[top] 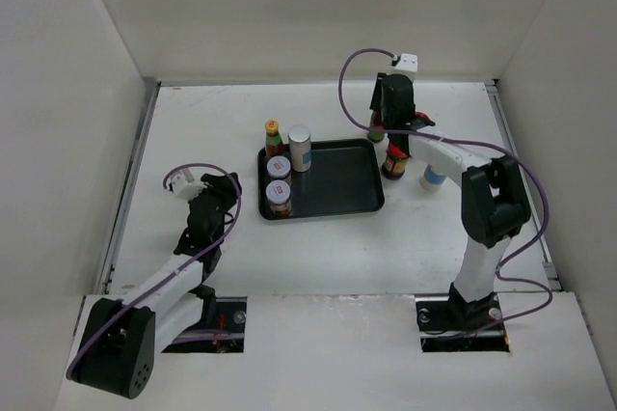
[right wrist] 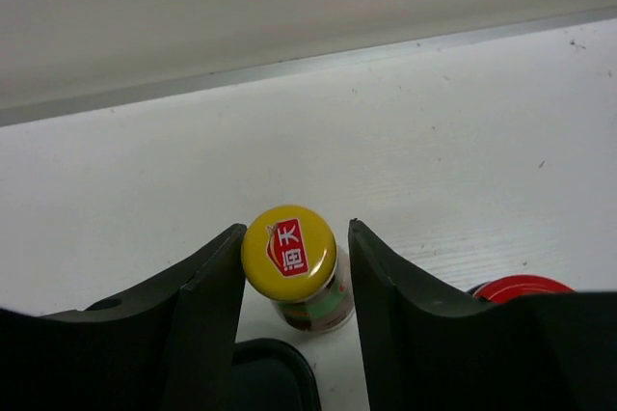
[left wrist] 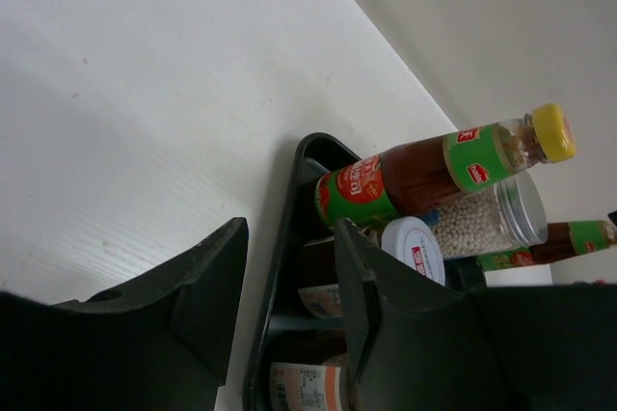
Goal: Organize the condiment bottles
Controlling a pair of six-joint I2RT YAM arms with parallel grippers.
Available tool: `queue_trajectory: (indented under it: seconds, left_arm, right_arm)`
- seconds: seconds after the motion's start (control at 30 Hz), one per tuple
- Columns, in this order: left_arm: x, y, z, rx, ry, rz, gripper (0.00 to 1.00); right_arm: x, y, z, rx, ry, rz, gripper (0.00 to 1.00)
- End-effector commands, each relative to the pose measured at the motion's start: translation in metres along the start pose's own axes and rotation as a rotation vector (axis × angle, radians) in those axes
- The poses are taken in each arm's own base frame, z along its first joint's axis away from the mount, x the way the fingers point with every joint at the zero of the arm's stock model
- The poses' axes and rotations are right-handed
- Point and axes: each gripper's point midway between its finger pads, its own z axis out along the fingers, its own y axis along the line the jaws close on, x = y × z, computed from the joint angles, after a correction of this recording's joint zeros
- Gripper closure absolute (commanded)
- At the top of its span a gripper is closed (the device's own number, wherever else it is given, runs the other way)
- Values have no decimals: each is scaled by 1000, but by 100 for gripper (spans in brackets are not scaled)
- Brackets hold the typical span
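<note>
A dark tray (top: 352, 184) holds a slim yellow-capped bottle (top: 274, 138), a pale grey-capped cylinder (top: 300, 148) and two white-lidded jars (top: 279, 171) (top: 279, 200) along its left side. My right gripper (top: 386, 127) hangs open over a second yellow-capped bottle (right wrist: 292, 255) standing on the table just past the tray's back right corner. The jaws straddle its cap; the left finger is at the cap, the right one apart. My left gripper (top: 208, 205) is open and empty left of the tray. In the left wrist view (left wrist: 289, 271) it faces the bottle (left wrist: 424, 168), the cylinder (left wrist: 494, 218) and a jar (left wrist: 416, 247).
A red-capped bottle (top: 393, 166) stands right of the tray, its cap beside my right finger (right wrist: 516, 287). A white bottle with a blue label (top: 433, 178) stands further right. The tray's right half is bare. White walls close the table at the back and both sides.
</note>
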Motion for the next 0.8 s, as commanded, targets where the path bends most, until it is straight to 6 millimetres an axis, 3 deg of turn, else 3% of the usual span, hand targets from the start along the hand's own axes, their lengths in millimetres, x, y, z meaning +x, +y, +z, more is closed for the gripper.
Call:
queue_trajectory:
  seconds: [0.0,0.17,0.37,0.47,0.6,0.77]
  left_arm:
    - [-5,-11,0,44,-24,-14,61]
    - [-7,-11,-1,44,-33,-13,61]
    - [-8,-10,-1,42,-38,-14,61]
    - [-7,-11,-2,47,-35,-14,61]
    - [-6,-10,-2,43,-35,-17,60]
    - [-2,-9,0,37,-22,-18,59]
  right_arm:
    - [-34,8,7,-27,-112,51,52]
    - [-48,10,-2,-50,-147,69,64]
    - [-117,4,-47,-88,-307,148,66]
    - [-135,14,-73,-136,-347,164,67]
    - [-131,31,-95,-194,-346,168,67]
    - [-94,63,-115,-279,-290,186,67]
